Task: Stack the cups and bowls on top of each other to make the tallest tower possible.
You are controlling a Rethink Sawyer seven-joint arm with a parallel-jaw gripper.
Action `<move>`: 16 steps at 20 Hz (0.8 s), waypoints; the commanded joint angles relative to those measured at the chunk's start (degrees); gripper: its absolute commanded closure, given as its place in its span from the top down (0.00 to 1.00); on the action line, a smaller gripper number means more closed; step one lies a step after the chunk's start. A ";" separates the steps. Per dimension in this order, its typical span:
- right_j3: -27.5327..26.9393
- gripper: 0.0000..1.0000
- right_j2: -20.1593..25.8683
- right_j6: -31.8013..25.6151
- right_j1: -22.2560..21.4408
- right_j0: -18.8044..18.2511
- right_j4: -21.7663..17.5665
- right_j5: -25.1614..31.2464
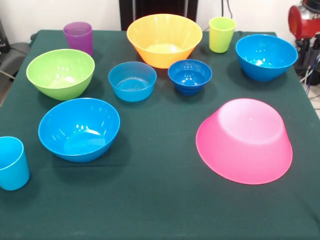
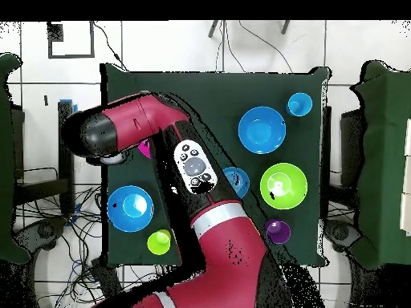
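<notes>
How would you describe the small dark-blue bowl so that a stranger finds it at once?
In the front view, start from the big orange bowl at the far middle of the green table. The small dark-blue bowl stands upright just in front of it, slightly right. It is darker and smaller than the light-blue bowl beside it.

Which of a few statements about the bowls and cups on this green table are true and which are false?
1. The big glossy pink plastic bowl lies upside down on the green tablecloth. True.
2. The small dark-blue plastic bowl sits inside the big orange plastic bowl. False: it stands on the cloth in front of the orange bowl.
3. The purple plastic cup stands upright behind the medium green plastic bowl. True.
4. A tower of three pieces already stands. False: in the front view nothing is stacked.
5. The yellow-green plastic cup lies tipped over. False: it stands upright.
</notes>
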 commanded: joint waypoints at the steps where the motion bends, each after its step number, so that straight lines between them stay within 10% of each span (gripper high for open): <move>1: 2.01 0.00 -6.00 5.01 4.66 1.84 -1.42 3.16; 16: 2.94 0.00 -7.55 6.19 7.59 4.65 0.50 -1.36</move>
